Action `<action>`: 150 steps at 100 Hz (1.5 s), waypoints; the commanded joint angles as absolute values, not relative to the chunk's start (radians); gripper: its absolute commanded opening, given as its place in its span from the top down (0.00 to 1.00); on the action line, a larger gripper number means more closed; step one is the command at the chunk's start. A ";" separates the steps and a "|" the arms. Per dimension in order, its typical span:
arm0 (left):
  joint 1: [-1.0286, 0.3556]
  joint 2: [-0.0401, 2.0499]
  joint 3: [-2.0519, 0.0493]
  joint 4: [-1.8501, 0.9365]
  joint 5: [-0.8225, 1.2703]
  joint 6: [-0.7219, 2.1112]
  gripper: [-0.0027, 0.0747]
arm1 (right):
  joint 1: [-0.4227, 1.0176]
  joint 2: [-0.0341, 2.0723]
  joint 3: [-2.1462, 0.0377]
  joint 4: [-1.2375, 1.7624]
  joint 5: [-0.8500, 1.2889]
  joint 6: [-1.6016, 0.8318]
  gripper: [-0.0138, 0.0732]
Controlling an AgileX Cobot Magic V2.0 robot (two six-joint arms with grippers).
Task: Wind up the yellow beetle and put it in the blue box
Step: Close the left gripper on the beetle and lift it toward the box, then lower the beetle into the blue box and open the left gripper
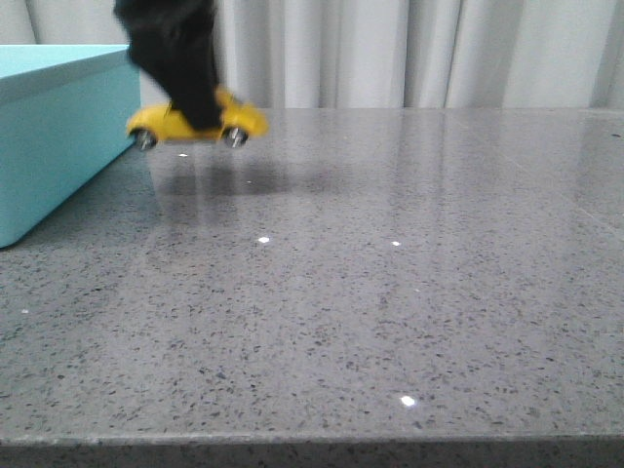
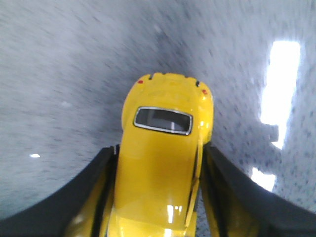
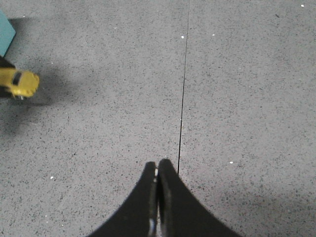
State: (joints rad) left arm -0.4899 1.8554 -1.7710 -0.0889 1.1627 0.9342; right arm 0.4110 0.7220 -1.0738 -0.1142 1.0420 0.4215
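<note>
The yellow beetle (image 1: 198, 123) hangs just above the grey table at the back left, close to the blue box (image 1: 54, 132). My left gripper (image 1: 200, 112) is shut on the beetle's middle from above. In the left wrist view the beetle (image 2: 160, 168) fills the space between the two black fingers (image 2: 232, 197), its dark window facing the camera. My right gripper (image 3: 157, 165) is shut and empty over bare table, out of the front view. The right wrist view shows the beetle (image 3: 19, 83) and a corner of the blue box (image 3: 6, 32) far off.
A thin seam (image 3: 182, 98) runs through the grey speckled tabletop (image 1: 390, 292). White curtains (image 1: 419, 54) hang behind the table. The table's front edge (image 1: 312, 444) is near the camera.
</note>
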 commanded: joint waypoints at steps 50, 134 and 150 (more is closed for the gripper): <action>-0.283 1.693 -2.127 0.009 1.270 0.466 0.84 | 0.411 0.720 -1.096 -0.127 0.964 0.409 0.92; -0.068 1.699 -1.533 0.029 1.052 0.469 0.44 | 0.411 0.720 -1.096 -0.127 0.970 0.409 0.92; -0.068 1.697 -1.536 0.034 1.054 0.467 0.38 | 0.411 0.720 -1.096 -0.127 0.975 0.409 0.92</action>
